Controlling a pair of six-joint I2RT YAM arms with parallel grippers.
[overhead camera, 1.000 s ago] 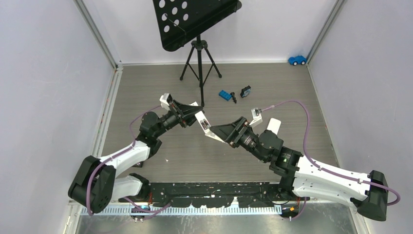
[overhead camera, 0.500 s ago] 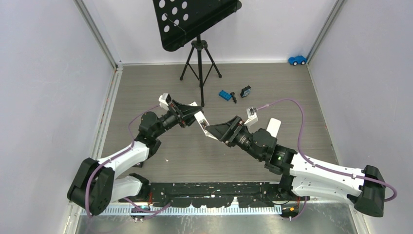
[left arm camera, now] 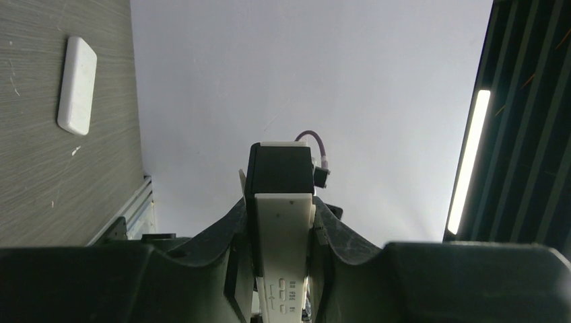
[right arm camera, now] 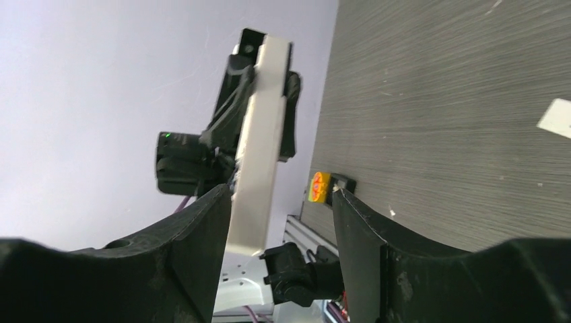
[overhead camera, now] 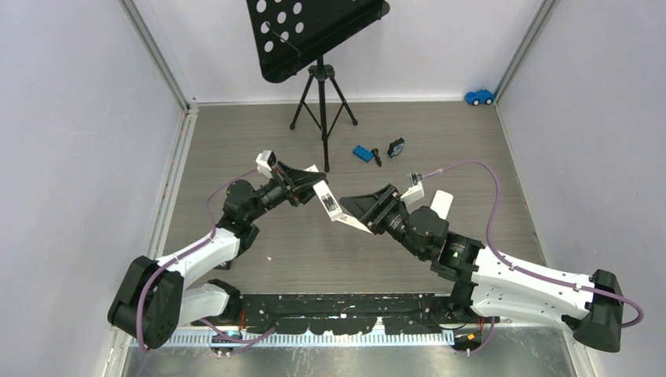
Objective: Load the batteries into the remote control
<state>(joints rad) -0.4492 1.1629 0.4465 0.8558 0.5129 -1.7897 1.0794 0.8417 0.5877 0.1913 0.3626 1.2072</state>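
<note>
Hidden between the left jaws and cut by the bottom edge: lower end of the remote (left arm camera: 283, 229). Beside the right jaws, seen edge-on only, broad faces out of sight. Clipped at the frame edge, right of the right jaws: white flat piece (right arm camera: 557, 118). Too small to identify, well beyond both jaws: tiny dark piece (overhead camera: 376, 155).

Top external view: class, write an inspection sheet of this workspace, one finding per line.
Surface: grey wood-grain table, lightly scuffed.
Job's things: white remote held aloft; flat white piece on table; batteries not made out.
Clutter: blue brick, black-and-blue block, small dark item, blue toy car.
Hands: left hand shut on remote; right hand open at its free end.
Cables: purple cable along each arm.
Surroundings: black music stand, pale walls.
</note>
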